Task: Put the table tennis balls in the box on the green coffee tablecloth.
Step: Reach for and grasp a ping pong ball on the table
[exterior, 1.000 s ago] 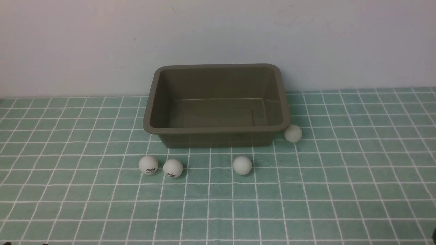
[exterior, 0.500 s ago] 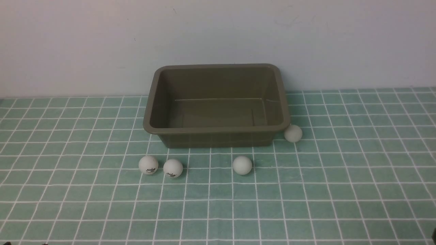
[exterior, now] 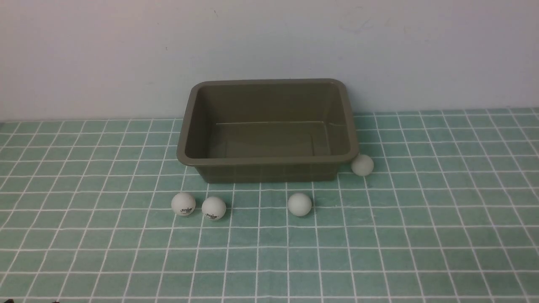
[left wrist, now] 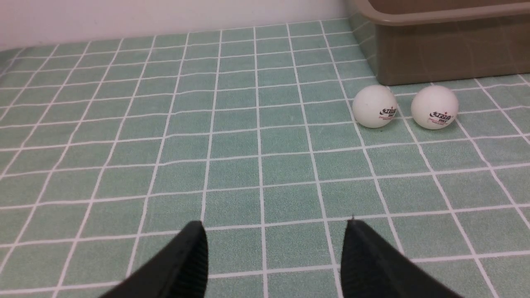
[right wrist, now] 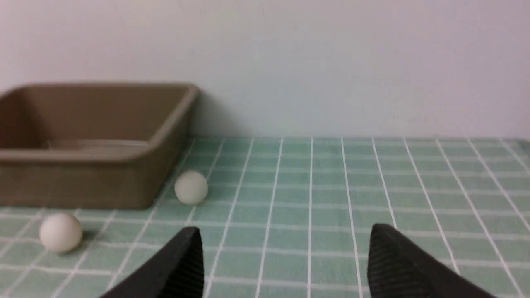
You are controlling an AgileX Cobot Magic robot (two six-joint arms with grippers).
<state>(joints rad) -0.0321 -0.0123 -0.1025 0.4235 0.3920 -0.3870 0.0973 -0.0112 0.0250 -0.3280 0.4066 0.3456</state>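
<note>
Left gripper (left wrist: pixel 275 223), right gripper (right wrist: pixel 285 228): jaws wide apart, holding nothing, only tips in frame; box (left wrist: pixel 447 54) cropped.

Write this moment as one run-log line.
table tennis balls: four on tablecloth | box: empty | left tool: open, empty | right tool: open, empty

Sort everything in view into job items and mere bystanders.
Job items: far-left ball, second ball, middle ball, right ball, box, green tablecloth.
Bystanders: only the wall behind.
</note>
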